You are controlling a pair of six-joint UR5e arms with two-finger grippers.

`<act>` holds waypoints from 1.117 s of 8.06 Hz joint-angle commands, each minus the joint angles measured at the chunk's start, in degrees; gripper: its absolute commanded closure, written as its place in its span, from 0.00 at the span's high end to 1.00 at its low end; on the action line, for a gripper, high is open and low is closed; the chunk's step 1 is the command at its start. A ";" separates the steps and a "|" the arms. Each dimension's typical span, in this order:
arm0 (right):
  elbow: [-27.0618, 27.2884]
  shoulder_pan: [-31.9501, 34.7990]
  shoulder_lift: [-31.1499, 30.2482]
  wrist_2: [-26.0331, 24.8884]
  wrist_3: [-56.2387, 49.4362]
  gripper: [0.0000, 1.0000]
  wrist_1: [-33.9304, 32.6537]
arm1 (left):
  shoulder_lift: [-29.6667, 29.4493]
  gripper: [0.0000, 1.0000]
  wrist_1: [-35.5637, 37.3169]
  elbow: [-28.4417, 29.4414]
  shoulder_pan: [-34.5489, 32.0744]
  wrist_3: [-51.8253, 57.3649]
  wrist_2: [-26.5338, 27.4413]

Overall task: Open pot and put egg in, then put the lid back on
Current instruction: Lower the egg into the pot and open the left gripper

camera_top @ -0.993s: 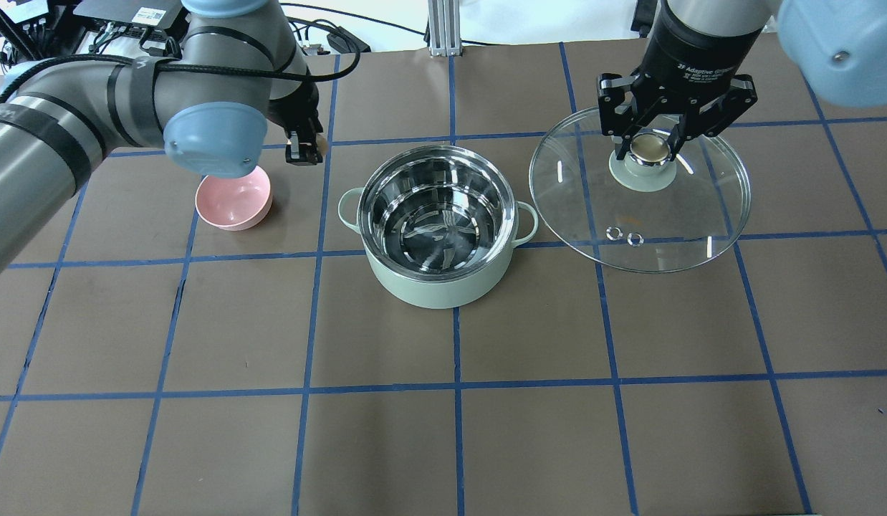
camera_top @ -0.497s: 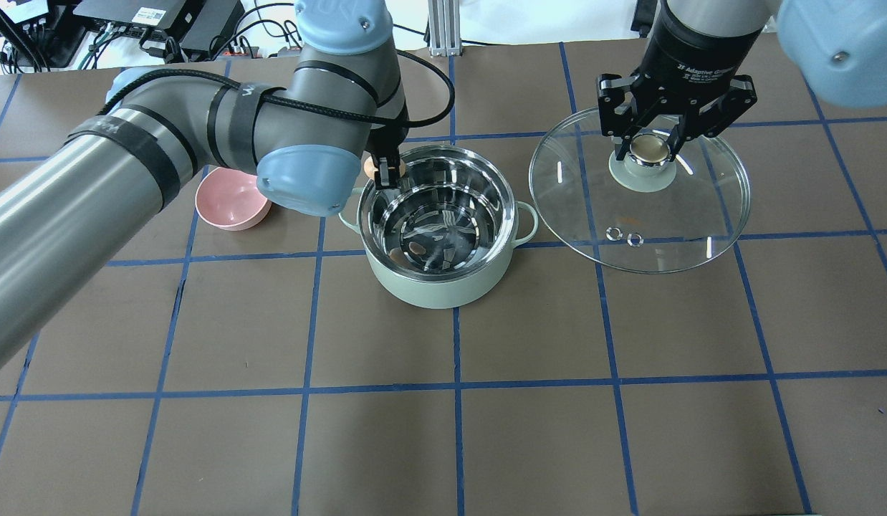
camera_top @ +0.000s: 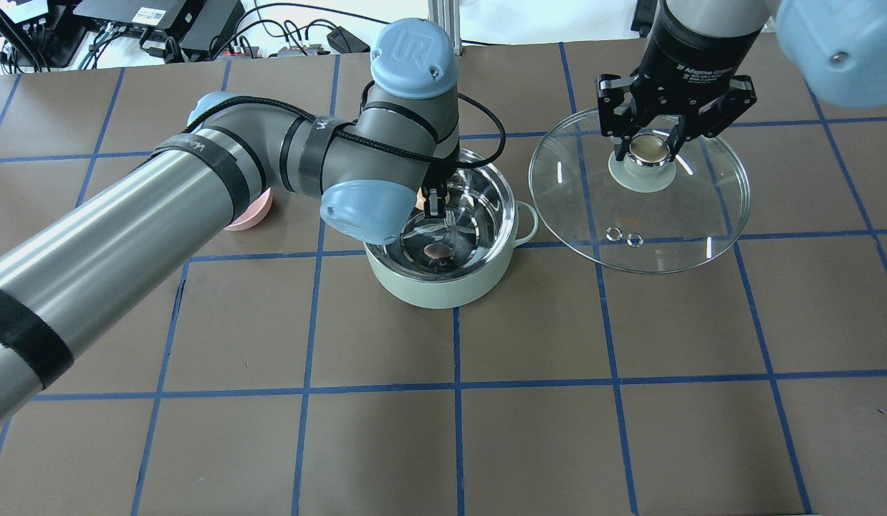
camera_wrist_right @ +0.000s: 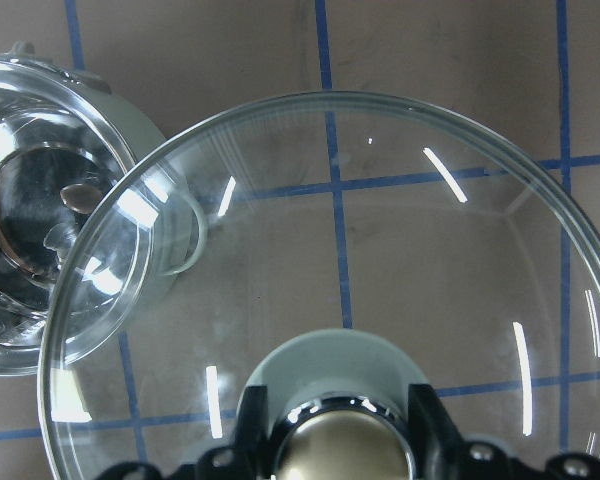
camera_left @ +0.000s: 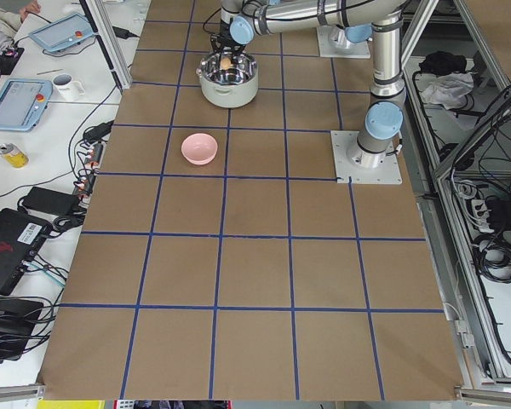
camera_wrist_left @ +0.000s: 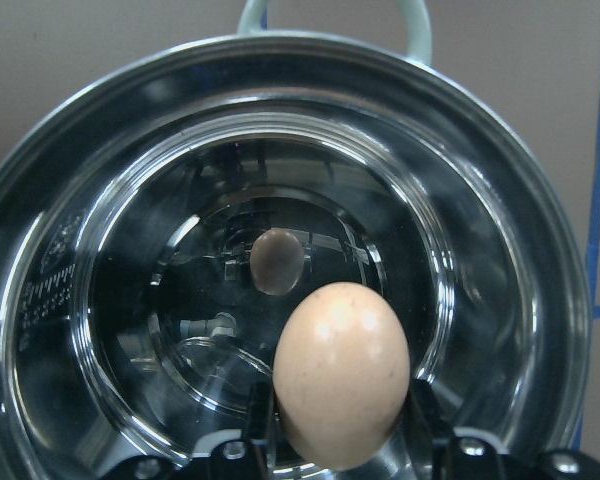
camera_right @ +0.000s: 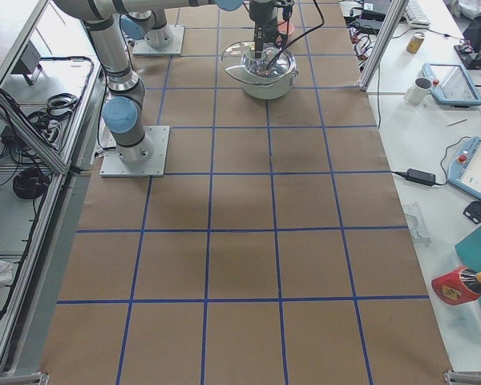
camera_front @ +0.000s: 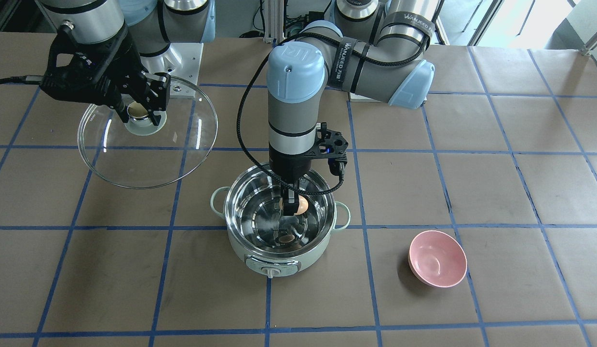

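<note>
The pale mint-green pot [camera_front: 260, 258] stands open at mid-table, its steel inside bare; it also shows in the overhead view [camera_top: 443, 290]. My left gripper [camera_front: 294, 209] is shut on the tan egg [camera_front: 303, 204] and holds it just above the pot's rim. In the left wrist view the egg [camera_wrist_left: 342, 370] hangs over the steel bottom, which mirrors it. My right gripper [camera_top: 650, 143] is shut on the knob of the glass lid [camera_top: 665, 229] and holds the lid off to the pot's side. The lid also shows in the front view [camera_front: 134, 166] and the right wrist view [camera_wrist_right: 430, 260].
A pink bowl [camera_front: 437, 259] sits on the brown paper beside the pot, on my left arm's side; in the overhead view [camera_top: 256, 212] my left arm partly hides it. Blue tape lines grid the table. The lid's edge overlaps the pot's near side handle in the right wrist view.
My left arm has swung from beside the pink bowl to over the pot, carrying the egg, and has lowered it to just above the rim. The right gripper and the lid have not moved.
</note>
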 commanded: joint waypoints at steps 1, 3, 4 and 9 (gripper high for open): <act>0.00 0.02 0.00 0.00 -0.02 0.35 0.08 | -2.73 0.00 1.18 -0.46 -0.45 0.09 -0.27; 0.00 0.02 0.00 0.00 0.07 0.35 -0.01 | -4.65 0.00 1.17 -1.25 -0.45 0.18 -0.18; 0.00 0.02 0.00 -0.09 0.07 0.35 0.08 | -5.36 0.00 1.17 -1.25 -0.45 0.18 -0.27; 0.00 0.02 0.00 0.00 0.07 0.35 -0.01 | -5.98 0.00 0.65 -1.34 -0.45 0.71 -4.58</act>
